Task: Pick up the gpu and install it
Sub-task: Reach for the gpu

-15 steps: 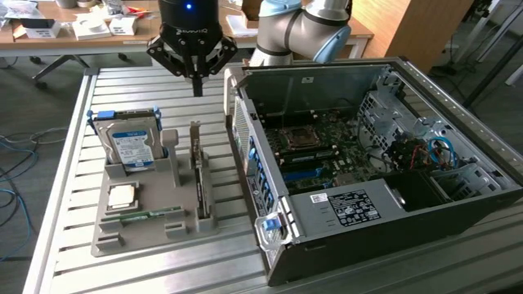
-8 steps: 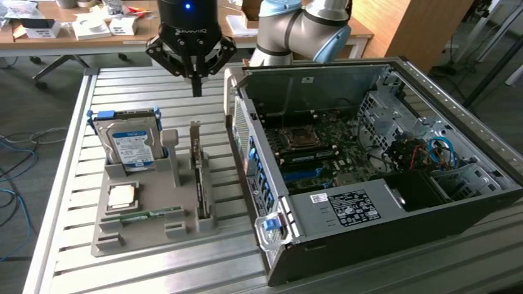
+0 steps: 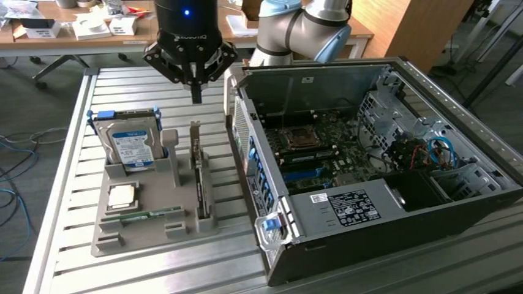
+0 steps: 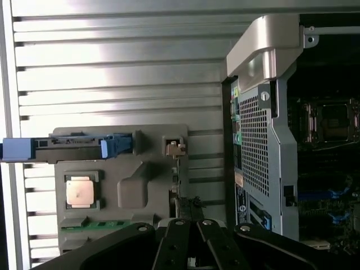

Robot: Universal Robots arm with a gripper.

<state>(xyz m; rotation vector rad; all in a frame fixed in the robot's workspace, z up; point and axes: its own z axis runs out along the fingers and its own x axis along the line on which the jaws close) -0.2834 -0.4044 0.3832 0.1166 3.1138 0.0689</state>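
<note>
The gpu (image 3: 197, 165) is a thin dark card standing on edge in a slot of the grey holder (image 3: 147, 231), its silver bracket at the far end. My gripper (image 3: 195, 93) hangs well above the card, fingers shut together and holding nothing. In the wrist view the gpu (image 4: 179, 188) shows edge-on, running under the shut gripper (image 4: 190, 228). The open computer case (image 3: 368, 177) lies on its side at the exterior view's right, its motherboard (image 3: 327, 147) exposed.
The grey holder also carries a silver hard drive (image 3: 131, 144) with a blue label, a square processor (image 3: 122, 196) and a green memory stick (image 3: 147, 214). All stand on a slatted metal table (image 3: 139, 86). A cluttered desk (image 3: 73, 27) stands behind.
</note>
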